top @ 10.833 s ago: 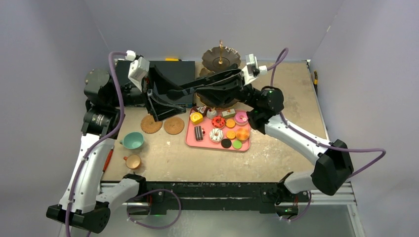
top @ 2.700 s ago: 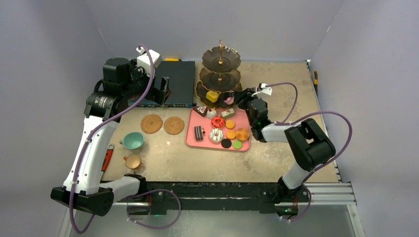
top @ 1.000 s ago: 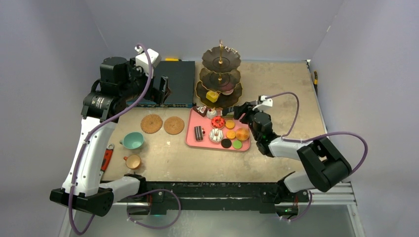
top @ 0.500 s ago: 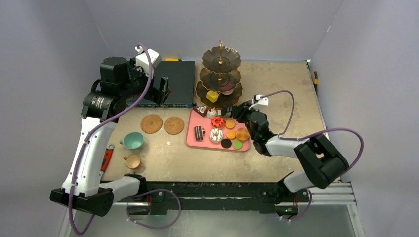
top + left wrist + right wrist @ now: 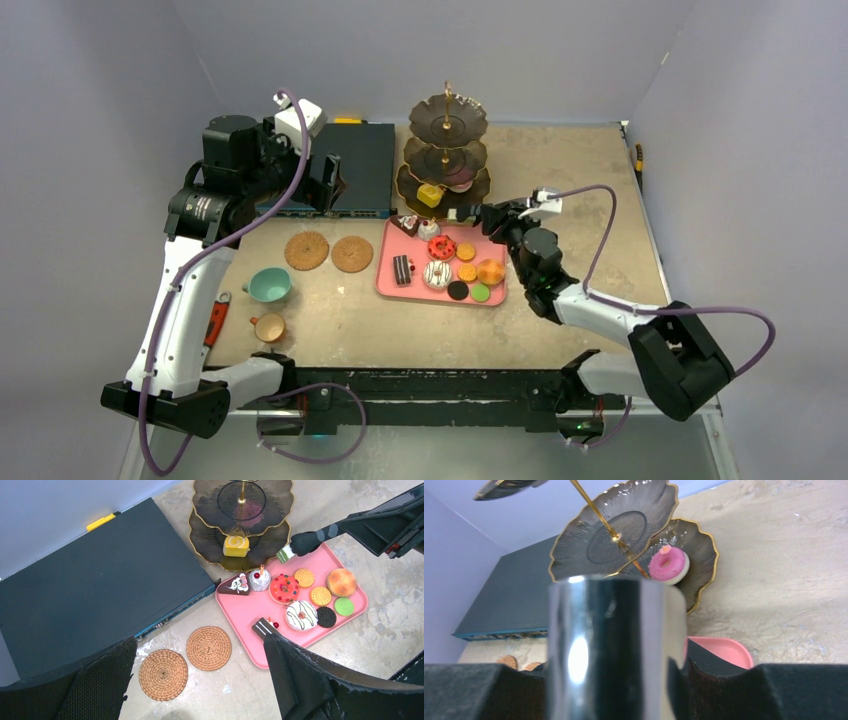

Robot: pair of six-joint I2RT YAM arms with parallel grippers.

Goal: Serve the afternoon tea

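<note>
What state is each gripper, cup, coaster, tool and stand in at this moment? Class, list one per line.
stand: upright; yellow cake and pink doughnut on bottom tier.
coasters: flat, bare.
teal cup: upright, off the coasters.
tan cup: upright, off the coasters.
pink tray: flat, partly filled.
left gripper: open, holding nothing.
right gripper: fingers shut on the tongs.
tongs: pinching a green cake beside the stand.
</note>
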